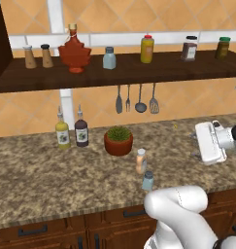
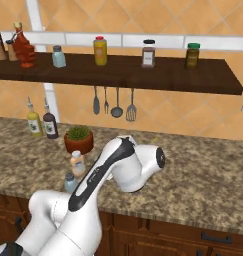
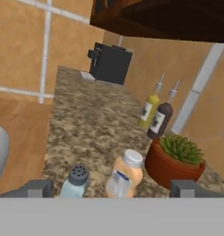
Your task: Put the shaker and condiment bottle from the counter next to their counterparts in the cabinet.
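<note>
The pale blue shaker (image 1: 147, 181) (image 2: 70, 181) (image 3: 76, 180) stands near the counter's front edge. Just behind it is the peach condiment bottle (image 1: 141, 161) (image 2: 77, 163) (image 3: 124, 177). My gripper (image 1: 193, 146) (image 3: 112, 189) hovers low over the counter to their right, open and empty, pointing at both; in the hand view they stand between its fingertips (image 3: 39, 188), some way ahead. On the cabinet shelf (image 1: 139, 73) (image 2: 123, 72) stand the counterparts, a red maple-leaf bottle (image 1: 75, 51) (image 2: 24, 47) and a blue-grey shaker (image 1: 109, 58) (image 2: 58, 56).
A potted plant (image 1: 118, 140) (image 3: 175, 161) sits just behind the condiment bottle, with two tall thin-necked bottles (image 1: 62, 131) (image 1: 81, 130) further left. Utensils (image 1: 136, 99) hang under the shelf. A yellow bottle (image 1: 147, 48), jars and two brown shakers (image 1: 37, 56) share the shelf. A black machine (image 3: 111, 62) stands far along the counter.
</note>
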